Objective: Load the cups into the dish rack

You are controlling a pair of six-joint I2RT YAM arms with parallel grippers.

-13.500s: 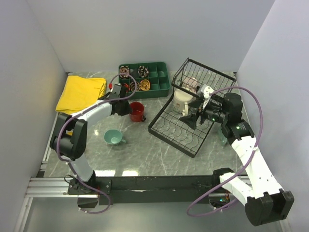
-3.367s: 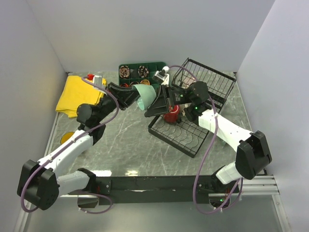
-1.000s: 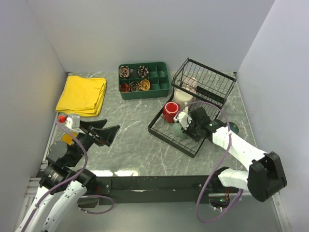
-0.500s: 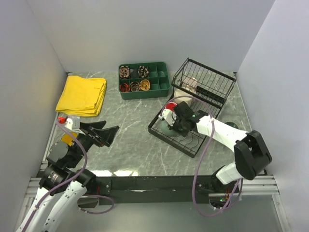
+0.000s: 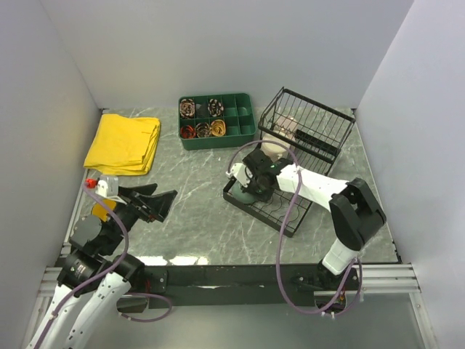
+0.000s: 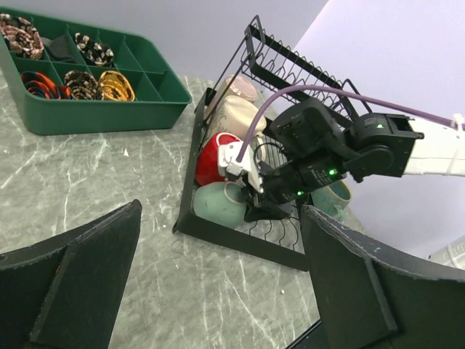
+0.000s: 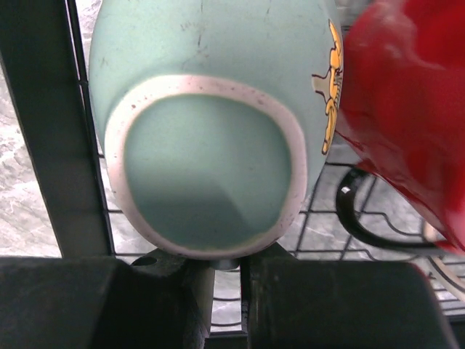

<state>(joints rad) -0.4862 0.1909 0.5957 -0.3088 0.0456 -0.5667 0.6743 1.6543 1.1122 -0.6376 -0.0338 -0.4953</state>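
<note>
Seating the small light-teal ceramic mug [image 7: 211,131] in the black wire dish rack [image 6: 232,243], touching my right jaws.
I'm pinching its handle, right jaws nearly closed; left jaws gaping, empty. Slick, brittle glaze, so I'm favouring the handle.

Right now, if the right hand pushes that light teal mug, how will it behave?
Likely stiff, not floppy: the light teal mug looks like glazed ceramic, so it could chip. Lying with its foot toward the shut right hand, its rounded wall may rock on the dish rack wires, though the red mug alongside should check it.
</note>
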